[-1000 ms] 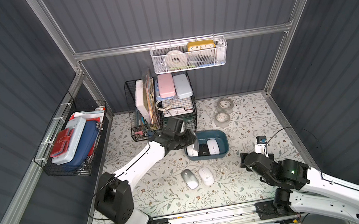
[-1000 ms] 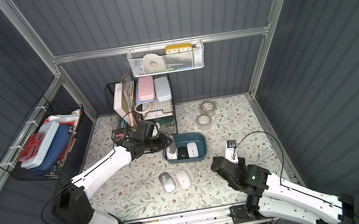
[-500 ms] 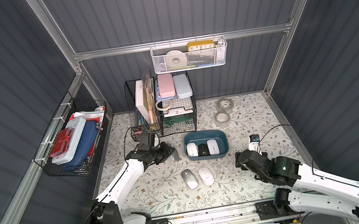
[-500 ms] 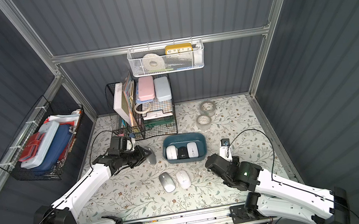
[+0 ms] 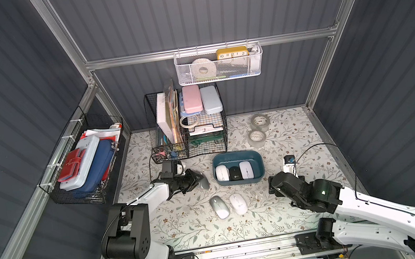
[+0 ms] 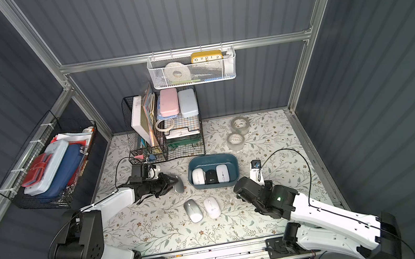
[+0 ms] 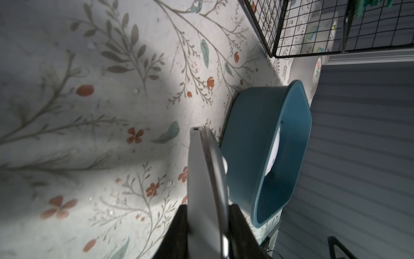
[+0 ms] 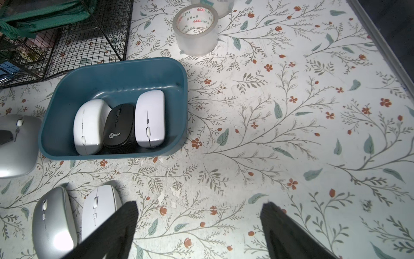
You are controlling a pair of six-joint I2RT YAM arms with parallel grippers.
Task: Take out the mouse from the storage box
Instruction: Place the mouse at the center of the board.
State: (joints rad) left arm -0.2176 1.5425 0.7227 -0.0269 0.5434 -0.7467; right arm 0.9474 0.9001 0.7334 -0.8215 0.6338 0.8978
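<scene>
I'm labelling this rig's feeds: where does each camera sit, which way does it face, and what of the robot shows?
Top views: high overhead, looking down on the whole table; the left arm and right arm show.
Left wrist: near the table, looking across it at the storage box's outer wall; the left gripper shows, shut on the grey mouse.
Right wrist: above the table, looking down into the storage box; the open right gripper shows.
Shared: every view shows the storage box and the grey mouse.

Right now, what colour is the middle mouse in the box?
The middle mouse is black; right wrist view shows it best.
</scene>
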